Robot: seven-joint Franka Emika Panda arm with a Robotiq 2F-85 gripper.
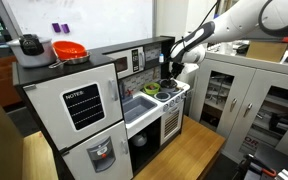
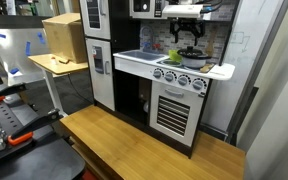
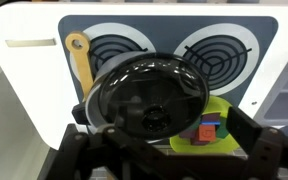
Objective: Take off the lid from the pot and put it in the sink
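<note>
Toy-kitchen stove top (image 3: 164, 32), wrist view: gripper (image 3: 166, 140) spread wide, grasping nothing, 1 finger either side of dark round lid (image 3: 149, 100) atop pot (image 2: 192, 56); green dish (image 3: 220, 128) just beside; 2 burners (image 3: 219, 55) behind; sink (image 1: 139, 105) well apart.

One lid (image 3: 149, 95), one green dish (image 3: 222, 112), one red colander (image 1: 69, 49)

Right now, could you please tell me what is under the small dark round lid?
The grey stovetop and a green dish of coloured blocks show around the lid; anything directly beneath is hidden.
</note>
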